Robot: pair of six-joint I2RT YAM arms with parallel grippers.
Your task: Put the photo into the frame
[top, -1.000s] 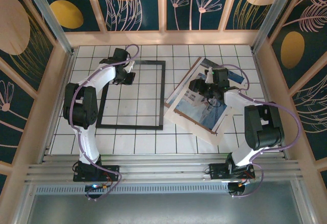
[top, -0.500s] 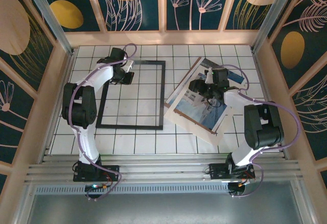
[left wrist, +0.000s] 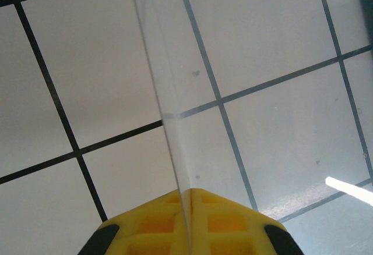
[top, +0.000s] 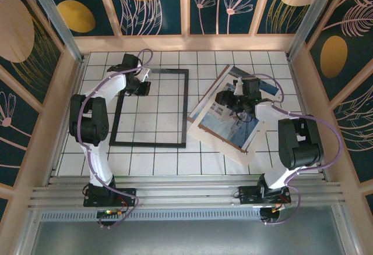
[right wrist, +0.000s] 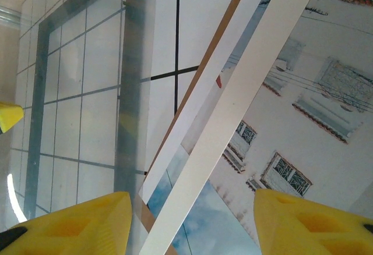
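Clearing frame for the photo.
Pinching clear pane in left jaws; right jaws half-open above print, needing an edge grip next.

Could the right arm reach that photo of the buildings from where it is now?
Probably yes: the right gripper hangs right over the photo with its jaws open, and nothing seems to lie between them.

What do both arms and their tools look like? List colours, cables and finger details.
Left arm and right arm: white links, black joint housings, lilac cables looping alongside. Left tool and right tool: black bodies, yellow fingers with square recesses.
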